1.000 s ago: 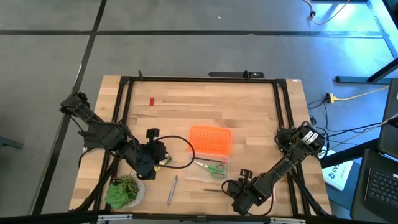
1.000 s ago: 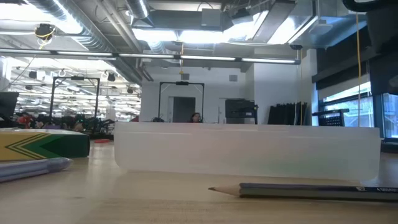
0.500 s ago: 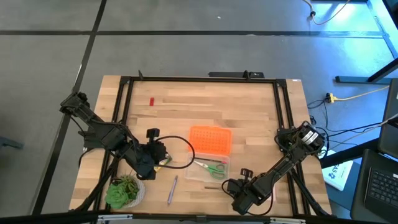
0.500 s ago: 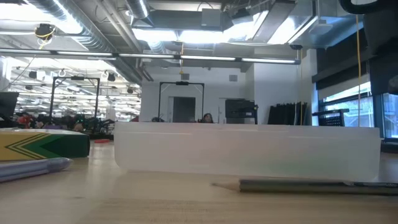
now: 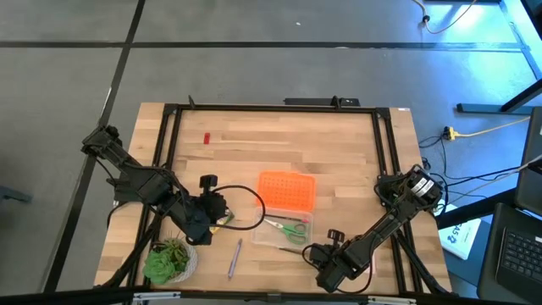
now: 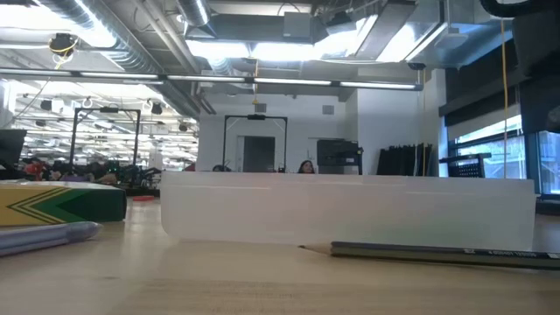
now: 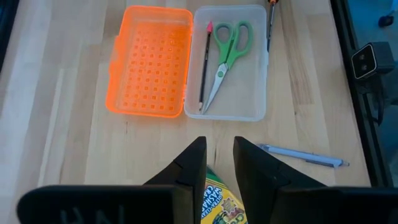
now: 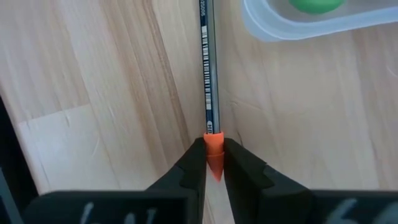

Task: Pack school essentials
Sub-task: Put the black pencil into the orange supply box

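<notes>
Right pincer [image 8: 214, 163], at the high view's lower centre, clamps the eraser end of a pencil [image 8: 208, 68] lying beside the case [image 7: 231, 62]; left pincer [image 7: 218, 163] hangs empty above the crayon box [image 7: 219, 202], both seemingly for packing.

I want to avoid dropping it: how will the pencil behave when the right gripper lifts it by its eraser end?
Held only at its orange eraser tip by the right gripper, the long thin pencil will probably droop or pivot. It looks stiff and light. If dropped, it may roll.

I see a matt wooden table [image 5: 254, 144], a translucent plastic case [image 7: 255, 74], and its glossy orange lid [image 7: 149, 59].
</notes>
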Controlling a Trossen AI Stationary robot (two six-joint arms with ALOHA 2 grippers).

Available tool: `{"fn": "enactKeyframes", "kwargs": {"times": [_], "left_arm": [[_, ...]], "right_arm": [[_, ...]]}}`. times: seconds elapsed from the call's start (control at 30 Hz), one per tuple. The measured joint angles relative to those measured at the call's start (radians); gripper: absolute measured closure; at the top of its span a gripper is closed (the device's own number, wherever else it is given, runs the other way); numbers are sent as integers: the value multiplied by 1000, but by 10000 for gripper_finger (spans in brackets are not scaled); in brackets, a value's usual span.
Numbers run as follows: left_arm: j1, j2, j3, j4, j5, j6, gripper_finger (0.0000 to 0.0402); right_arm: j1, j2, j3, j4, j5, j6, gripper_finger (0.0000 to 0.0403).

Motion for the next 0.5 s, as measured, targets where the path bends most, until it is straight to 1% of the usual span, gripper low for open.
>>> {"fn": "enactKeyframes", "kwargs": {"times": [0.5], "left_arm": [[0,0,0,0,0,-1,328]], "right_arm": [[1,3,72,31,-18,-28,352]]}}
